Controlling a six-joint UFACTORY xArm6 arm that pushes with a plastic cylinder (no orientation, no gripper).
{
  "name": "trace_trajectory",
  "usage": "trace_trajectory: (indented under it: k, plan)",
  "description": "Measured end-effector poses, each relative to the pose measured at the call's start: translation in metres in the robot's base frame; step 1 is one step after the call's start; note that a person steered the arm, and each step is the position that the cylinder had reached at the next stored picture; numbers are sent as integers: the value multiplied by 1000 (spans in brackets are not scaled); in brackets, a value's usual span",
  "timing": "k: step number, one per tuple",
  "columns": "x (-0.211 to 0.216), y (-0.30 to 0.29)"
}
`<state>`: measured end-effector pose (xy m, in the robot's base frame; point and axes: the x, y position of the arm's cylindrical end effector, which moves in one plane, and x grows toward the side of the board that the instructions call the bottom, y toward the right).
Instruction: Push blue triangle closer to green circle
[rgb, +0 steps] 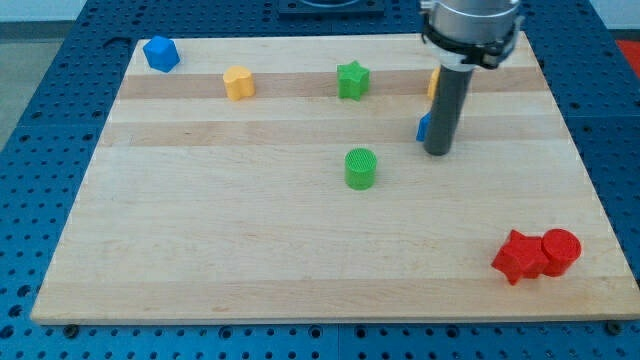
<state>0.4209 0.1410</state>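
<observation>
Blue triangle not yet beside the green circle; my tip is at the triangle's right.

From the view's left: a blue block (160, 53) sits at the board's (200, 270) top corner, then a yellow block (238, 83), then a green star (352, 80) with the green circle (361, 168) below it, near mid-board. Right of the circle, apart from it, only a sliver of the blue triangle (424, 127) shows, peeking out left of my rod, with an orange block (433, 82) half hidden above. I have no pincer, so nothing spreads or pinches: my tip (437, 152) rests on the board against or just beside the triangle; I cannot tell which. A leftward push appears to remain. Far right, bottom: a red star (518, 256) touching a red cylinder (561, 250).
</observation>
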Motion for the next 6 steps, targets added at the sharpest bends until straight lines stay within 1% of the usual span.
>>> trace_trajectory:
  k: [1,2,3,5,6]
  plan:
    - [-2,56]
    - [-34,68]
    - [-40,29]
    - [-26,-118]
    - [-16,-202]
